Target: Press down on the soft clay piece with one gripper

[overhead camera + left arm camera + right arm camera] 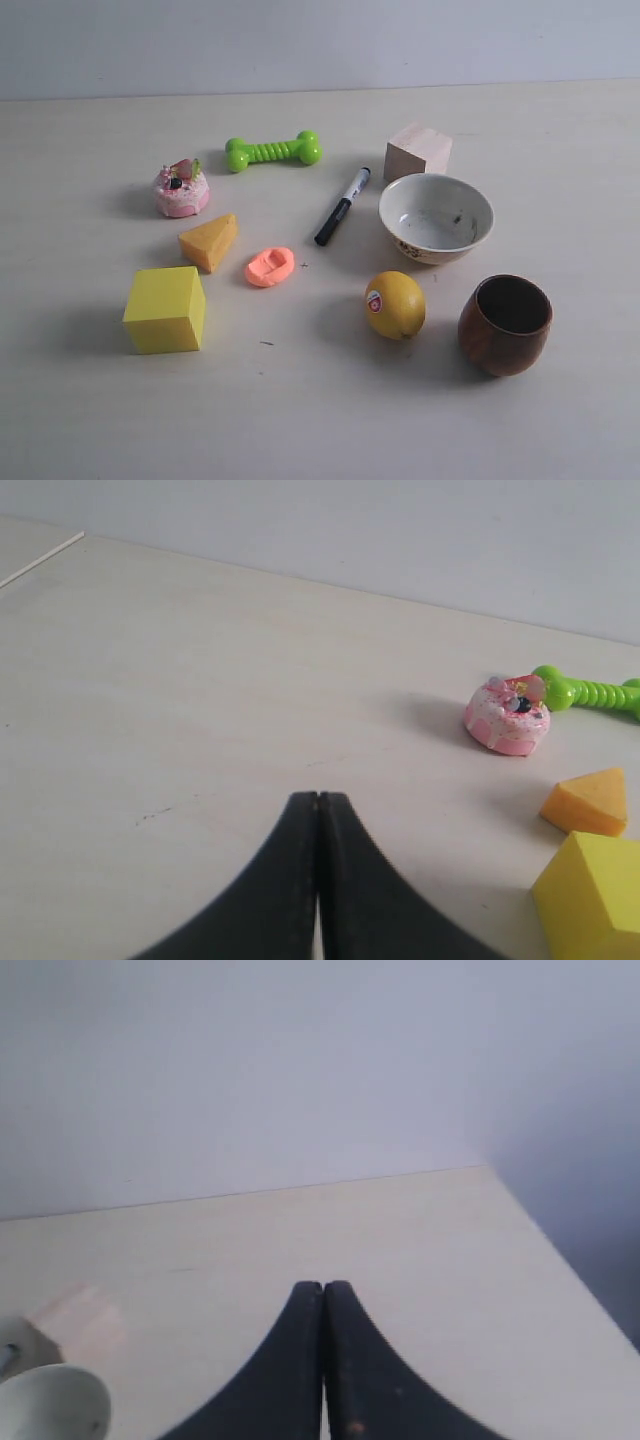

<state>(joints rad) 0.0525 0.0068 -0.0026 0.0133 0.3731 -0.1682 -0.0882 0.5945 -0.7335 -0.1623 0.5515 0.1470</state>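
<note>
The soft clay piece (270,266) lies on the table as a flattened salmon-orange patty with a dent in its top, between the orange-yellow wedge (209,241) and the lemon (395,304). Neither arm shows in the exterior view. My left gripper (318,798) is shut with nothing in it, hovering over bare table well away from the clay, which its wrist view does not show. My right gripper (322,1287) is shut and empty too, high up and pointing toward the table's far right corner; the clay is out of that view.
Around the clay stand a yellow cube (165,309), a pink toy cake (181,189), a green bone toy (272,151), a black marker (341,207), a wooden block (417,152), a white bowl (436,217) and a brown cup (505,324).
</note>
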